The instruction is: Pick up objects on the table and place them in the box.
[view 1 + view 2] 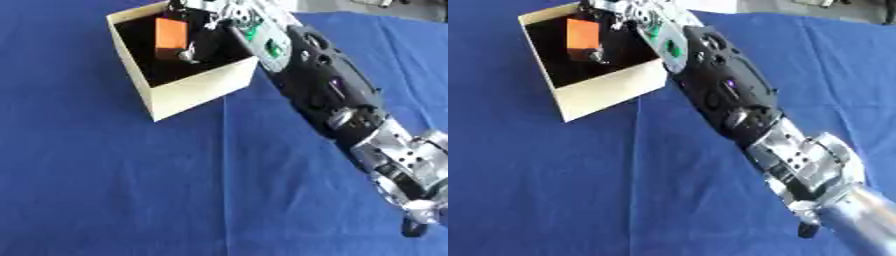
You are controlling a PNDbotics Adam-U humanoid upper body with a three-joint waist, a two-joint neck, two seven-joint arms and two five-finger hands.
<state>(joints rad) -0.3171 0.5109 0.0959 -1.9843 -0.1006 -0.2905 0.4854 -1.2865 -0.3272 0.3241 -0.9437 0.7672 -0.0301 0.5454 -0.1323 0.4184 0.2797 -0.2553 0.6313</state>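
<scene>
Fingers of the right hand point(199, 37) pinched an orange block point(171, 34), seemingly light and rigid, by its sides over the far-left cardboard box point(194, 86).

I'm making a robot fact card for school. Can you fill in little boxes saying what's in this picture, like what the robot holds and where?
Table: blue cloth
Box: cream cardboard box, open top, dark inside, at the far left of the cloth
Held thing: orange block, over the inside of the box
Working hand: right hand, reaching in from the right, fingers around the orange block
Left hand: not seen
Other things on the cloth: none seen
Block let go yet: no
</scene>
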